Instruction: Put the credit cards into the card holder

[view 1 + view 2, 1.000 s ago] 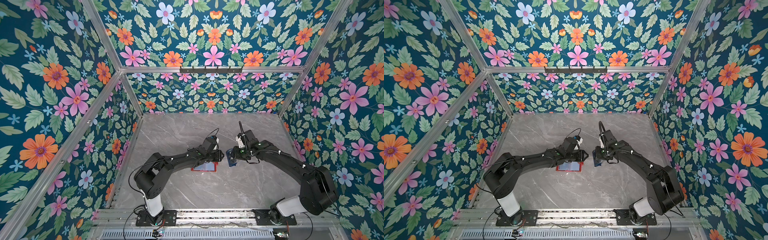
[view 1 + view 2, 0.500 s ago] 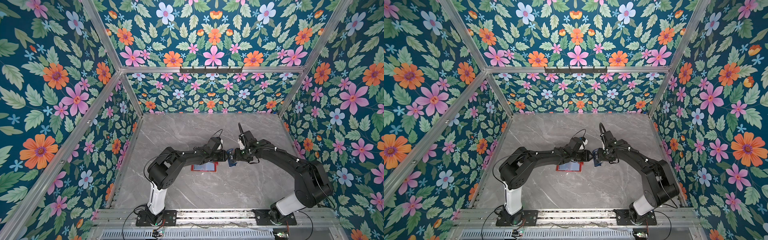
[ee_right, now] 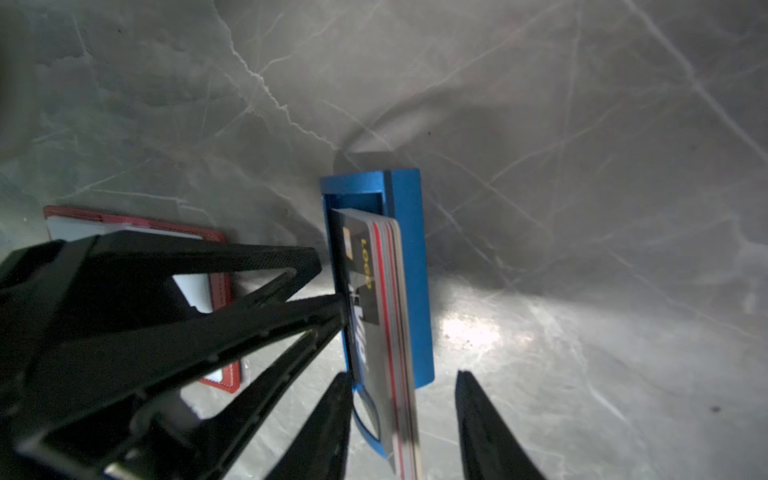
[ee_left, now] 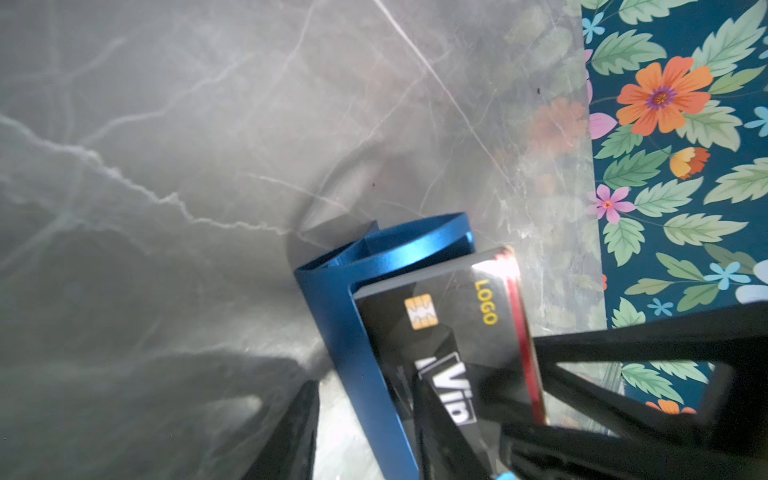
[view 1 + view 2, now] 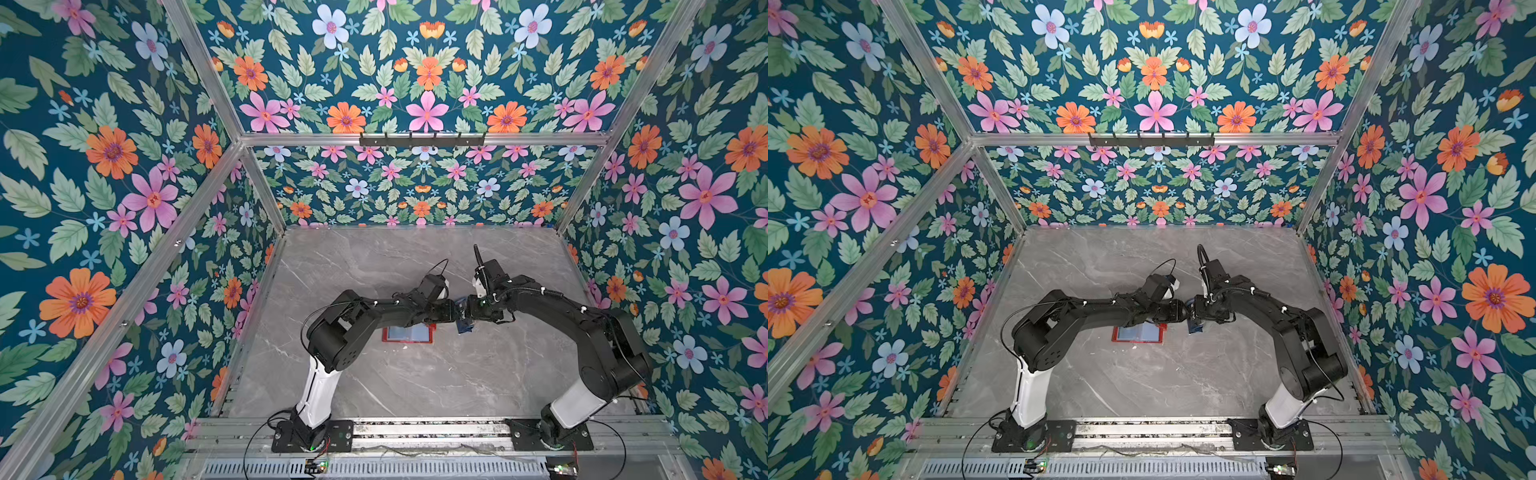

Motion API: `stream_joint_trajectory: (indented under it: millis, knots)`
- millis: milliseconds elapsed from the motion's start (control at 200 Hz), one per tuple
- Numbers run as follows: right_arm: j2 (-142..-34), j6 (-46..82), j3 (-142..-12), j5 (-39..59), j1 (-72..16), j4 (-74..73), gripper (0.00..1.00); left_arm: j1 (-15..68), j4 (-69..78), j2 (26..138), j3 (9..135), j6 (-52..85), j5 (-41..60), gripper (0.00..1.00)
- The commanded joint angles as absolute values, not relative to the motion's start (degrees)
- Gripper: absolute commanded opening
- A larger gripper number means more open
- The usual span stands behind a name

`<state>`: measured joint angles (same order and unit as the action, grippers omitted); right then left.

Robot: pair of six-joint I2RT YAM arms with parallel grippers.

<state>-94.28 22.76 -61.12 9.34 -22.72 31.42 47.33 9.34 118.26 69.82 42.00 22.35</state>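
While the right end effector (image 3: pixel 403 374) straddles the credit cards (image 3: pixel 376 316) wide, the narrowly parted left end effector (image 3: pixel 331 283) touches them.

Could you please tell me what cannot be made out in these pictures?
Card holder: left arm partly covers it in both top views, left gripper in the right wrist view.
Credit cards: count unclear, edges blur together, right wrist view.
Front card: a finger crosses its lettering, left wrist view.
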Motion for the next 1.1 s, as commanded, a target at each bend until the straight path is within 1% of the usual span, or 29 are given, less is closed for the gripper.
stream_joint_trajectory:
  millis: [0,160,220,465,805,1095]
  knots:
    - [-94.48,22.24,-61.71,9.93,-22.76,31.12,0.43,47.37,9.93,118.59,70.06,42.24,22.82,0.38]
    - [-97.36,22.06,-62.4,8.99,-22.76,31.6,0.42,47.38,9.71,119.0,69.91,42.67,22.34,0.34]
    - [-97.94,21.97,-62.65,8.71,-22.76,32.11,0.42,47.37,9.69,119.09,69.72,43.01,22.2,0.29]
    - [-99.44,21.51,-64.05,6.79,-22.75,34.12,0.39,47.37,9.58,119.36,69.01,43.81,21.46,0.25]
    - [-98.96,20.66,-65.27,4.23,-22.72,36.98,0.36,47.4,9.23,118.76,67.95,44.34,20.35,0.24]
    - [-97.91,20.66,-65.64,5.54,-22.94,37.4,0.36,47.4,9.23,118.48,67.62,44.21,20.33,0.24]
